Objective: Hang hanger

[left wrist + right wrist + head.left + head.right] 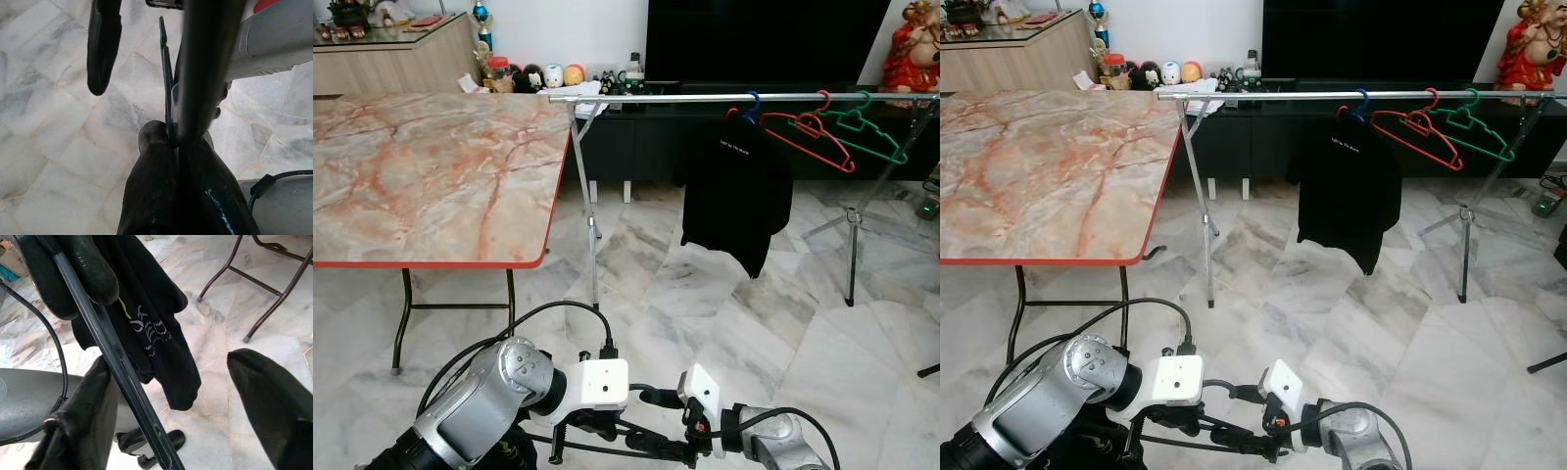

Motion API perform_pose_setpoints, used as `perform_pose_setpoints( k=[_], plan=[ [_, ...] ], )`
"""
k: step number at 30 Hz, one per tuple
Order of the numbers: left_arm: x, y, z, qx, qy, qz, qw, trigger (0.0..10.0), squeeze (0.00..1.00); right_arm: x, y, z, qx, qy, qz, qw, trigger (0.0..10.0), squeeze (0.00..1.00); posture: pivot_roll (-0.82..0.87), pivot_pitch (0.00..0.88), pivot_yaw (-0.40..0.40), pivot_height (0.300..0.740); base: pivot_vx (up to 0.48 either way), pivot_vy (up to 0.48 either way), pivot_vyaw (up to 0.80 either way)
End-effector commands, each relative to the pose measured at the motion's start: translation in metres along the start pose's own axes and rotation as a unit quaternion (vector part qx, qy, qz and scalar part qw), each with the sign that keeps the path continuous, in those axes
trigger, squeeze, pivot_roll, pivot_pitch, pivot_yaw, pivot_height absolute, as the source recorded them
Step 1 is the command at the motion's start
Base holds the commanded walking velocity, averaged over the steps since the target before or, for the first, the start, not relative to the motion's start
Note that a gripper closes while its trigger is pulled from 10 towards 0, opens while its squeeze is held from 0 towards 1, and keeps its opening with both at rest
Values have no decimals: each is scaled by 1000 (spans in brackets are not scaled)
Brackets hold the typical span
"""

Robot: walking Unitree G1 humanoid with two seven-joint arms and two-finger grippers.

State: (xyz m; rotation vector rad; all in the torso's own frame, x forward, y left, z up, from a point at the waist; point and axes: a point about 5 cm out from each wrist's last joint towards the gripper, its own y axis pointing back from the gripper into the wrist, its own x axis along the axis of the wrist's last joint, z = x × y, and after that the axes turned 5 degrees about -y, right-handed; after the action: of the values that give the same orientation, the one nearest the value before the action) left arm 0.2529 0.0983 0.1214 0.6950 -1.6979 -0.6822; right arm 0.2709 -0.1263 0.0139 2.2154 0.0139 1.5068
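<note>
Marble floor (705,294) spreads under a metal rail (705,97) on tripod legs in the head views, with a black shirt (736,191) hung from a blue hook on the rail, a red hanger (813,137) next to it and a green hanger (867,132) beyond that. A marble-topped counter (421,166) with a red edge stands on the robot's left, and a dark TV cabinet (636,137) runs along the wall behind the rail. At the bottom of the view both silver arms meet low in front of the body, with a thin dark hanger (607,450) held between them, well apart from the rail. In the left wrist view the left gripper (142,73) has its jaws closed on the hanger's thin bar. In the right wrist view the right gripper (186,406) has its jaws wide apart, the hanger's bar lying along one finger (78,426), and the left gripper's two fingertips pinch the bar higher up, with dark printed cloth hanging behind it.
</note>
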Motion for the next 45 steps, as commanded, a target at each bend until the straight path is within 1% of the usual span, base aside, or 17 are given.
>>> perform_pose_setpoints(
  k=[1,2,3,4,5,7,12,13,14,15,16,35,45],
  plan=[
    [6,4,-2,2,-12,5,1000,10000,0,0,0,0,6,-10,0,1000,1647,0,109,73,27,740,0,0,0],
    [7,4,-3,2,-12,6,1000,10000,0,-1,0,0,9,-14,-3,1000,2549,0,109,73,27,740,0,0,0],
    [8,4,-3,2,-12,7,1000,10000,0,-2,1,-1,11,-17,-5,1000,4431,0,109,73,27,740,0,0,0],
    [8,4,-3,2,-12,8,1000,10000,0,-4,1,-2,19,-22,-10,1000,4431,0,109,73,27,740,0,0,0],
    [9,4,-3,2,-12,9,1000,10000,0,-6,1,-2,24,-23,-15,999,10000,0,112,75,25,740,0,0,0],
    [10,4,-4,2,-14,9,1000,10000,0,-7,2,-3,28,-22,-19,999,10000,0,113,75,24,740,0,0,0],
    [11,4,-4,0,-16,12,1000,10000,0,-6,1,-2,23,-32,-8,999,10000,0,115,75,22,740,0,0,0],
    [11,4,-4,0,-16,12,1000,10000,0,-6,1,-2,23,-32,-8,999,8902,0,115,75,22,740,0,0,0],
    [11,4,-4,0,-16,13,1000,10000,0,-6,1,-2,23,-34,-7,999,4706,0,117,73,21,740,0,0,0],
    [11,4,-4,0,-16,13,1000,10000,0,-6,1,-2,24,-36,-5,999,2078,0,117,73,21,740,0,0,0],
    [12,4,-4,0,-16,14,1000,10000,0,-5,1,-2,25,-40,-2,999,0,0,117,73,21,740,0,0,0],
    [15,3,-3,-4,-19,24,1000,10000,0,-7,1,-3,25,-53,6,998,0,0,110,44,27,740,0,0,0],
    [22,2,-5,3,-28,53,998,10000,0,-10,-1,-6,35,-60,6,998,0,0,105,37,30,740,0,0,0]
  ],
)
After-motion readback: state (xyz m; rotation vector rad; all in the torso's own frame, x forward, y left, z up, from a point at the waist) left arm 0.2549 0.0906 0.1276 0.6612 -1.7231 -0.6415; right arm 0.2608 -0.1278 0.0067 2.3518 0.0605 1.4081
